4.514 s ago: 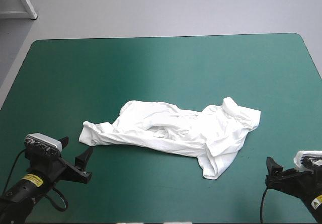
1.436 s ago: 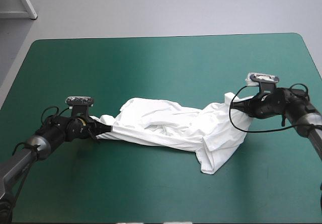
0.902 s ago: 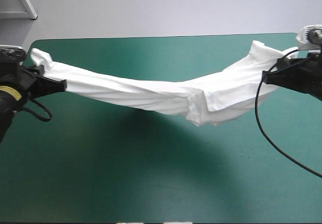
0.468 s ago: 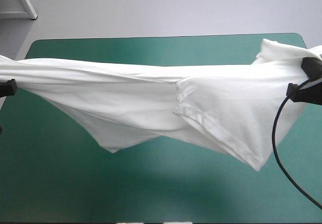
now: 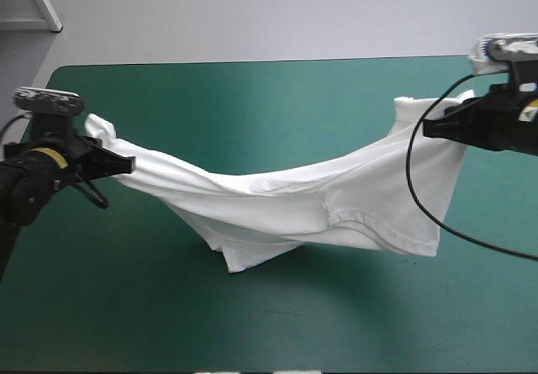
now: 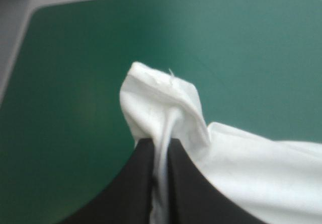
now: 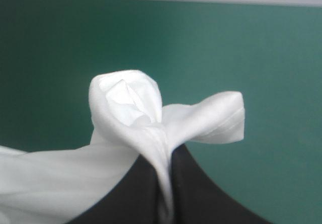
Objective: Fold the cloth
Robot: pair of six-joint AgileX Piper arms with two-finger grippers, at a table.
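Over teal-green cover (image 5: 252, 97), T-shirt (image 5: 286, 197) pinched by left end effector (image 5: 126, 165) and right end effector (image 5: 429, 128), sag perhaps touching

The T-shirt (image 5: 353, 197) hangs across the middle; open teal-green cover (image 5: 252, 97) lies nearer and farther.

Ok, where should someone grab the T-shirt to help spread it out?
Probably its lowest corner, from the table's near edge: the T-shirt sags between the left pincer and right pincer, shut on its ends, and that corner hangs free there.
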